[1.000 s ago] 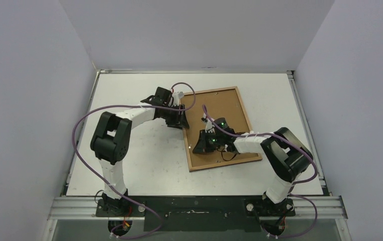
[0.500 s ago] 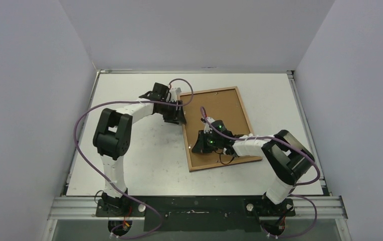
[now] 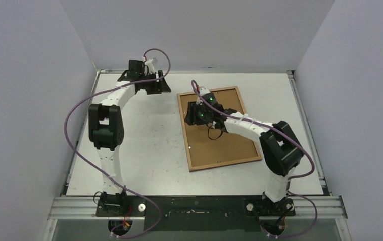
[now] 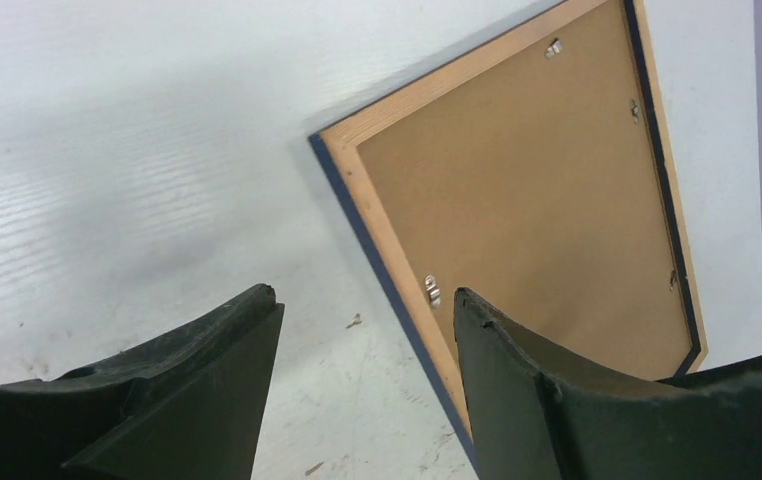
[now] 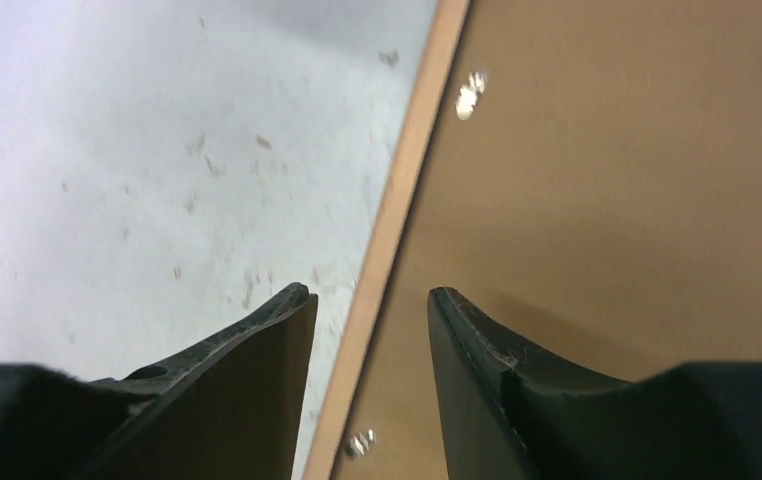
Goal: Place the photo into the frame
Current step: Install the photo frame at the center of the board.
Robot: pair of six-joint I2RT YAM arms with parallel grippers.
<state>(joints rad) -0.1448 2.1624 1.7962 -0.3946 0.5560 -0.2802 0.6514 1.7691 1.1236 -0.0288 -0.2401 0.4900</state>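
Observation:
The frame (image 3: 224,140) lies back-up on the table, right of centre, showing its brown backing inside a wood rim. The left wrist view shows the frame (image 4: 537,200) with a navy edge and small metal tabs (image 4: 432,290). The photo is hidden. My left gripper (image 3: 157,86) hangs at the back left, apart from the frame. In its own view the left gripper (image 4: 365,295) is open and empty over bare table. My right gripper (image 3: 195,114) hovers over the frame's upper-left part. The right gripper (image 5: 369,290) is open, straddling the rim of the frame (image 5: 607,150) and holding nothing.
The white table (image 3: 144,145) is boxed in by pale walls on the left, back and right. A metal rail (image 3: 194,206) carrying the arm bases runs along the near edge. Purple cables (image 3: 74,145) loop off both arms.
My left gripper pulled away from the frame's left edge to the back left and opened wider. My right gripper moved from the frame's lower left to its upper left and opened.

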